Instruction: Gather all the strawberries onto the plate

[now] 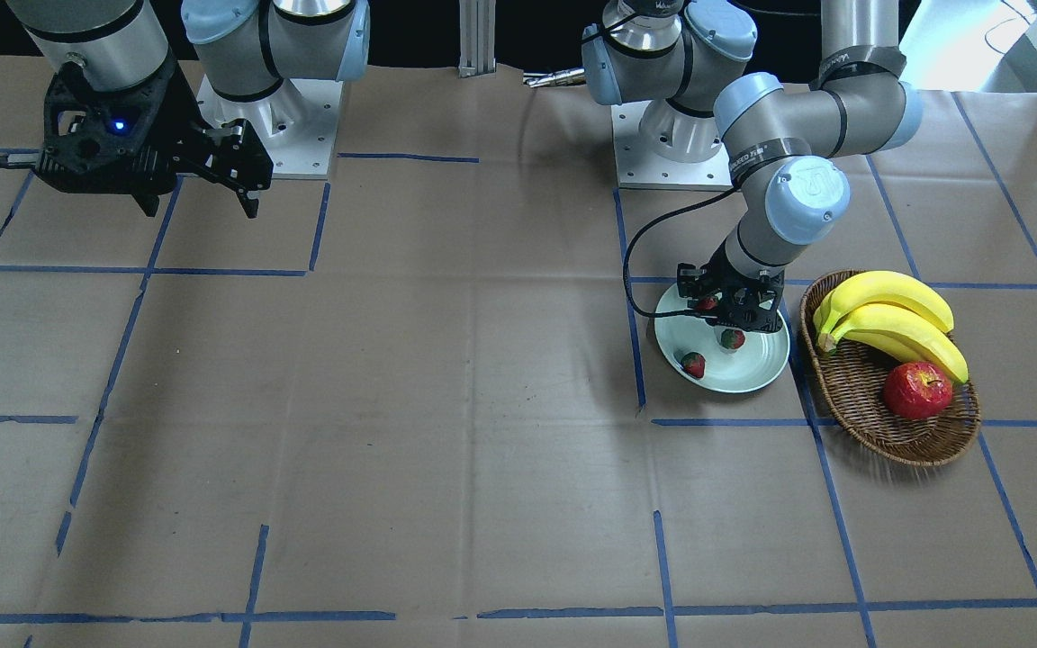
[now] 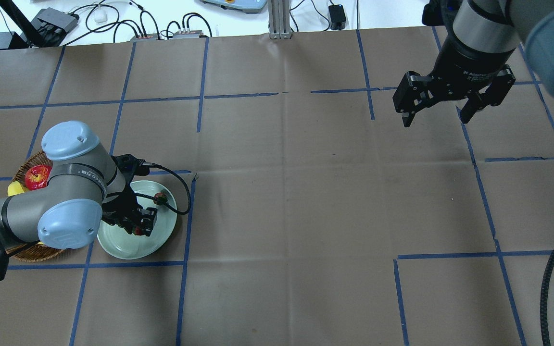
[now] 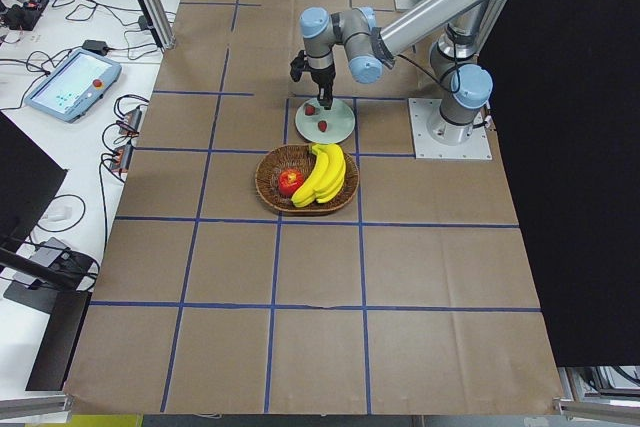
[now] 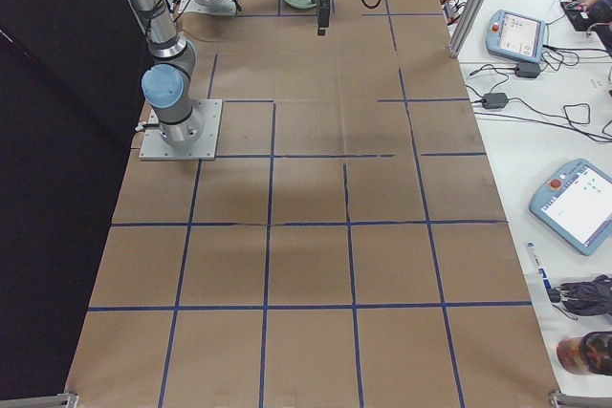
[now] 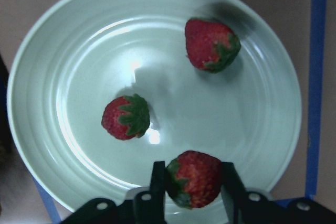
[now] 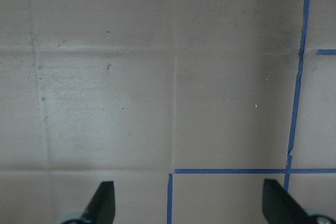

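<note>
The mint-green plate (image 5: pixel 79 51) holds two strawberries lying loose, one near its far rim (image 5: pixel 211 44) and one in the middle (image 5: pixel 126 117). My left gripper (image 5: pixel 193 182) is low over the plate's near side, opening to release the third strawberry (image 5: pixel 195 178), with a finger at each side of it. In the front-facing view the left gripper (image 1: pixel 727 308) is over the plate (image 1: pixel 752 371), with two strawberries (image 1: pixel 693 364) (image 1: pixel 732 338) showing beside it. My right gripper (image 2: pixel 435 114) is open and empty, high over bare table far from the plate.
An oval wicker basket (image 1: pixel 897 439) with bananas (image 1: pixel 888 315) and a red apple (image 1: pixel 917 390) stands right beside the plate, on the side away from the table's centre. The left arm's cable (image 2: pixel 183 204) loops over the plate's edge. Brown paper with blue tape lines covers the table.
</note>
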`<state>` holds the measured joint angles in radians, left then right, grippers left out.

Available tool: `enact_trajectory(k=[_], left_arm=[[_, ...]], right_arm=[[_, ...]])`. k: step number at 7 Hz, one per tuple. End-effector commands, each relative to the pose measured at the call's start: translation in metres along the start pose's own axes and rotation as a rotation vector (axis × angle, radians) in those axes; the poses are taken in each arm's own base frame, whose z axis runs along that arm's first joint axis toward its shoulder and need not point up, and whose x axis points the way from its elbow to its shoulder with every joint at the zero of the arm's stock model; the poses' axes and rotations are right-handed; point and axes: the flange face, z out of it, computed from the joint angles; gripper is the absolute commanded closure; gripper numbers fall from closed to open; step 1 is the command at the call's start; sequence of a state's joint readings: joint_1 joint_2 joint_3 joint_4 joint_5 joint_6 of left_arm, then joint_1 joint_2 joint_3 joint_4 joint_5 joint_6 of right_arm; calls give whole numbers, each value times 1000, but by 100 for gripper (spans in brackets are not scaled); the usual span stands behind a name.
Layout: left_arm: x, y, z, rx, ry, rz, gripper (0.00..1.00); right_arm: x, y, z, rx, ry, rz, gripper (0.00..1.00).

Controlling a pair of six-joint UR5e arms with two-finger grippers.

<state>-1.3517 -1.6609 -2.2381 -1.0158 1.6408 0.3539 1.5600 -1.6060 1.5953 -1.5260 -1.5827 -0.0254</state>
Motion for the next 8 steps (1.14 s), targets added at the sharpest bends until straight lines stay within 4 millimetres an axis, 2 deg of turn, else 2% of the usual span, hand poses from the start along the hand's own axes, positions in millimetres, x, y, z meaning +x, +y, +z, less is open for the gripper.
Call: enact_trajectory(k=[1,2,3,4,6,7,8], left_arm=[[-1,0,-1,3,-1,0,14],[-2,0,-7,14,-9,-2,10],[-5,-4,-36,61,-33,-8,4],[-2,-5,-72,54,-34,0,3],[12,8,-173,25,-23,-40,4],[48,12,-212,37,-40,-48,4],[95,16,-239,67,-63,-31,1]], right_arm=[[0,0,0,-1,-1,-1,0],[0,0,0,-1,-1,-1,0],[0,0,0,0,-1,1,0],[0,0,1,-3,-1,-1,0],[0,1,0,-1,0,1,0],[0,1,1,-6,2,1,0],[0,1,1,-7,2,1,0]])
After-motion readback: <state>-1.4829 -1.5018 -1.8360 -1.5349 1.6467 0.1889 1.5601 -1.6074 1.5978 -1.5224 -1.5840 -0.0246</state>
